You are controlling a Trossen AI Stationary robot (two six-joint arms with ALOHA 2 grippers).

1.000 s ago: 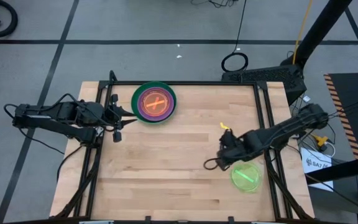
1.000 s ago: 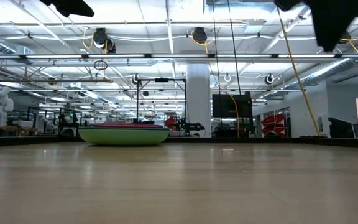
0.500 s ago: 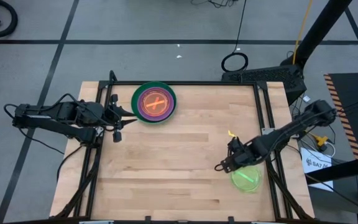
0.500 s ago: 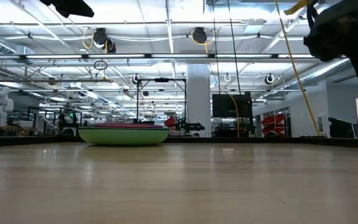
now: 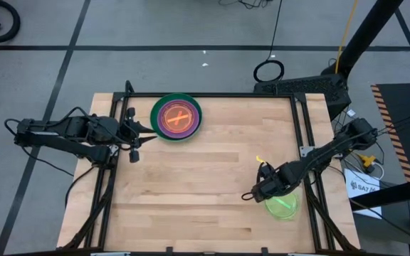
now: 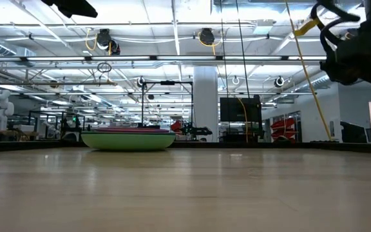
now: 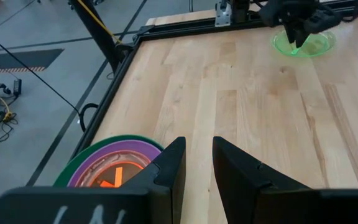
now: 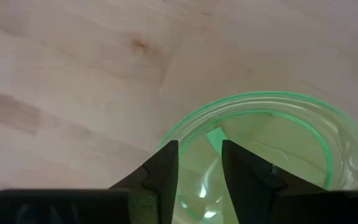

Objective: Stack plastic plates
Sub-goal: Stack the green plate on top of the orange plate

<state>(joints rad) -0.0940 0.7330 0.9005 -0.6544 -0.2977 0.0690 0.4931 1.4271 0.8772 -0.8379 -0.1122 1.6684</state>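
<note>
A small, round, translucent lime green plate [image 5: 283, 204] lies on the pale wood-plank bench [image 5: 205, 185] near its right edge. The right hand [image 8: 194, 165] hangs over its rim, fingers slightly apart, pinching nothing. Far off, the plate stack [image 5: 176, 118] has a dark green rim. The left hand [image 7: 194, 163] waits beside it, narrowly spread.

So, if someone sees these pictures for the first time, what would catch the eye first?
Probably the round stack of translucent plastic plates, dark green rim outermost, at the table's far side near the waiting left gripper. Next, the right gripper, open, poised over the small lime green plate near the table's right edge.
</note>
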